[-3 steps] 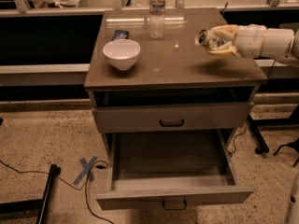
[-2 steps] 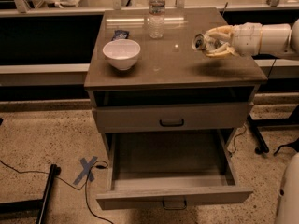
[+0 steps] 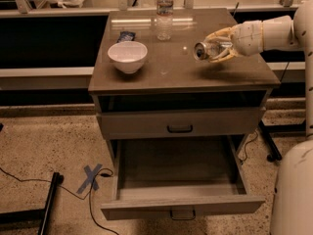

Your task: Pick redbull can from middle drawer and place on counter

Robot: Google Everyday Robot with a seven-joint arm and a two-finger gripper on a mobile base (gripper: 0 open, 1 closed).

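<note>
- Speckled floor lies around a grey cabinet, with a blue tape cross [image 3: 91, 177] on it at about 8 o'clock from the cabinet.
- On the counter [image 3: 171, 75] stand a white bowl [image 3: 127, 56] at 9 o'clock from the middle and a clear water bottle [image 3: 164, 14] at 12 o'clock.
- The drawer [image 3: 181, 204] below is pulled far out toward 6 o'clock, and nothing shows inside it.
- The handled drawer front [image 3: 146, 124] above it is closed.
- The gripper [image 3: 213, 48] hangs over the right part of the counter, at 3 o'clock from the middle, with the arm reaching in from the right edge.
- Its two fingers are clamped on the can [image 3: 201, 51], one above and one below.
- The can lies on its side between the jaws; its long axis runs from 3 o'clock to 9 o'clock, and the shiny round end looks toward the bowl.
- It is low over the counter, but it does not touch the surface.
- I judge that the picking is done and only the placing is left.
- The counter is straight under the can, so the coming move is downward. Because the can is lying, it may roll when released, unless the wrist turns it upright first.
</note>
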